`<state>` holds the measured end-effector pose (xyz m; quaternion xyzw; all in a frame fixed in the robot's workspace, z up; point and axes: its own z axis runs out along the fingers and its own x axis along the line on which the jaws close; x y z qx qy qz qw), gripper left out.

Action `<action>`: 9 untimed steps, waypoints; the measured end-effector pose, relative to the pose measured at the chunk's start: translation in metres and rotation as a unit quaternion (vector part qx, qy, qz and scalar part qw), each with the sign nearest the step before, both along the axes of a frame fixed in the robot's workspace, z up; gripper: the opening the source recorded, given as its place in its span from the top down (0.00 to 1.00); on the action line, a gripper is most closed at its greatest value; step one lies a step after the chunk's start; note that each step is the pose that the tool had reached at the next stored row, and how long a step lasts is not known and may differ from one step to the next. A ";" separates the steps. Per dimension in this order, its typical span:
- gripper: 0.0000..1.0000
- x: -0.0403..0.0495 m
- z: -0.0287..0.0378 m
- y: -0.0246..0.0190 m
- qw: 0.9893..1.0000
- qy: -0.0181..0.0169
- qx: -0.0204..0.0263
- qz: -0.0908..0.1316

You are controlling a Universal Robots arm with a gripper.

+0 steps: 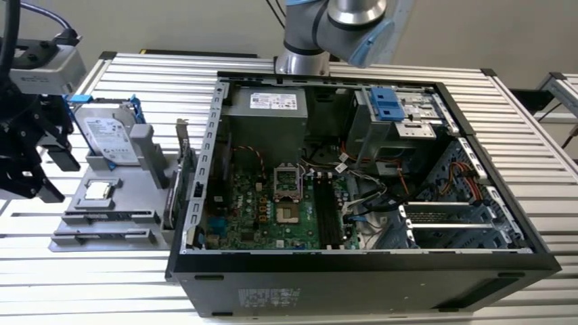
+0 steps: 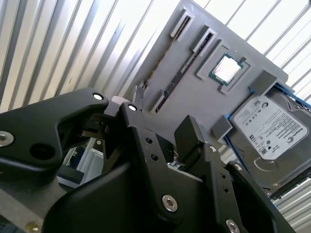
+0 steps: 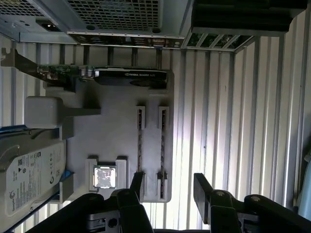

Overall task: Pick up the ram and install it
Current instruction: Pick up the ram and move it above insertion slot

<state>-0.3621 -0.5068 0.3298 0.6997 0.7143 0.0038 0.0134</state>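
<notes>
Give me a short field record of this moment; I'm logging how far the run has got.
gripper: open, empty, close to the tray's ram holders
ram stick: on edge in a tray holder, not picked up
tray: gray, on the table, at the exterior view's left of the computer case
chip: lying in a tray pocket
hard drive: leaning in the tray beside the chip
computer case: side open, motherboard showing

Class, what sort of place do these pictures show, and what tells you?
Probably a robotics lab bench for computer assembly: an opened computer case on a slatted metal table, a robot arm by it, and a grey holder carrying a hard drive.
</notes>
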 end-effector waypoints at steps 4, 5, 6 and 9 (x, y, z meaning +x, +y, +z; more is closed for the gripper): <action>0.00 0.0000 -0.0026 0.0006 1.000 0.000 0.001 0.000; 0.00 0.0001 -0.0033 0.0006 1.000 0.000 0.001 0.000; 0.00 0.0001 -0.0040 0.0007 1.000 0.000 0.001 0.000; 0.00 0.0001 -0.0074 0.0012 1.000 0.001 0.001 0.000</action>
